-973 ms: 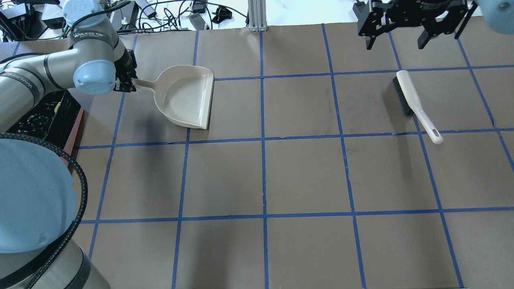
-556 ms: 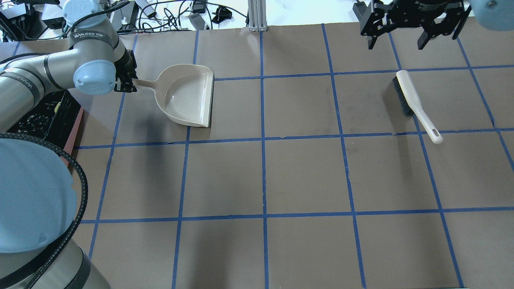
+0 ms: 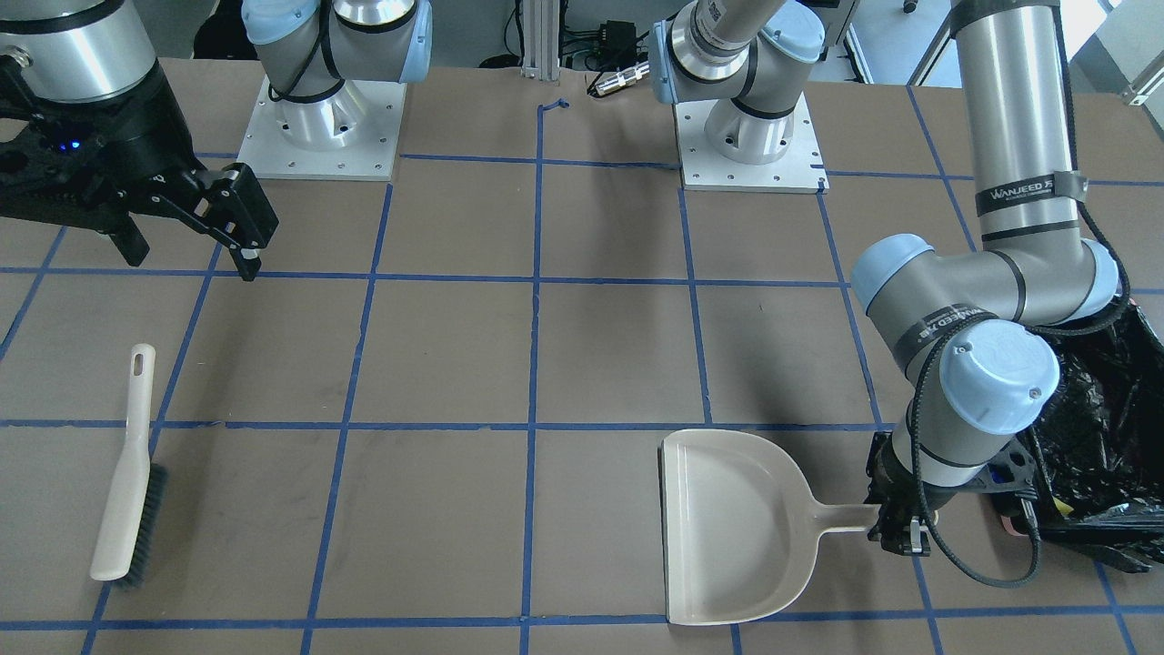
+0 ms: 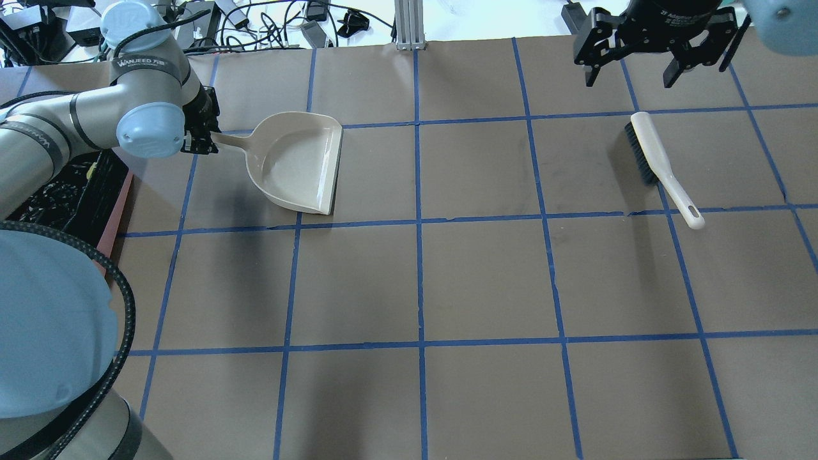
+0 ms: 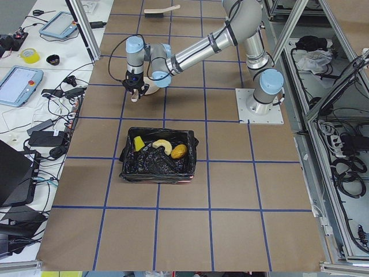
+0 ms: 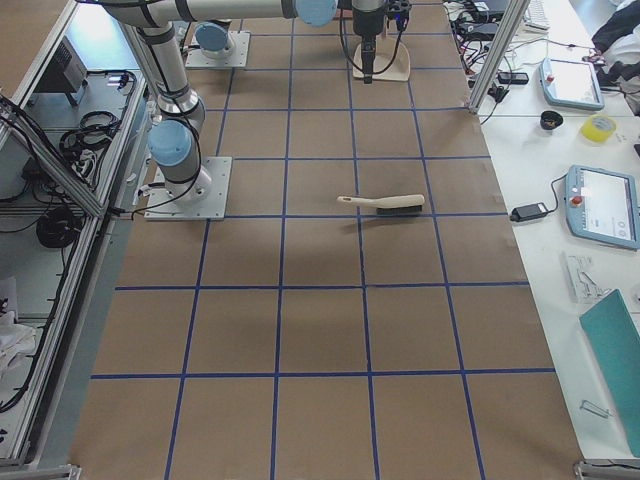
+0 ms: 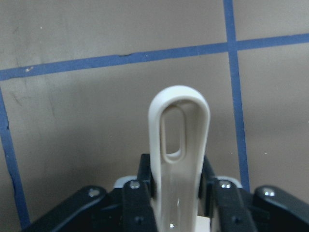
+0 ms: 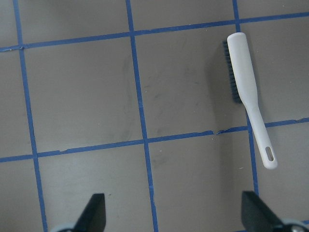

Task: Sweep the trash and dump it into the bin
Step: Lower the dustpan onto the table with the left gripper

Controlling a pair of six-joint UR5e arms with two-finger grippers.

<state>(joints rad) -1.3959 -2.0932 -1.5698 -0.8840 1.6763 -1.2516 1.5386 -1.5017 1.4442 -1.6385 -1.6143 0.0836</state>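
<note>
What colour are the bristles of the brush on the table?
Black; the brush shows them best in the front-facing view.

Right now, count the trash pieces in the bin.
3, in a row inside the bin: yellow-green wedge, curved croissant-like piece, golden-brown lump. Bag folds may hide more.

You have one bin (image 5: pixel 128 168) on the counter (image 4: pixel 486 281). Inside the bin you can count three pieces of trash: one yellow-green wedge (image 5: pixel 139 143), one curved tan-and-white piece (image 5: pixel 162 145) and one golden-brown lump (image 5: pixel 179 151). Outside the bin there is one dustpan (image 4: pixel 297 163) near it and one brush (image 4: pixel 661 167) well apart from it. You have two arms, so two end effectors: one left end effector (image 4: pixel 201 144) and one right end effector (image 4: pixel 627 76).
</note>
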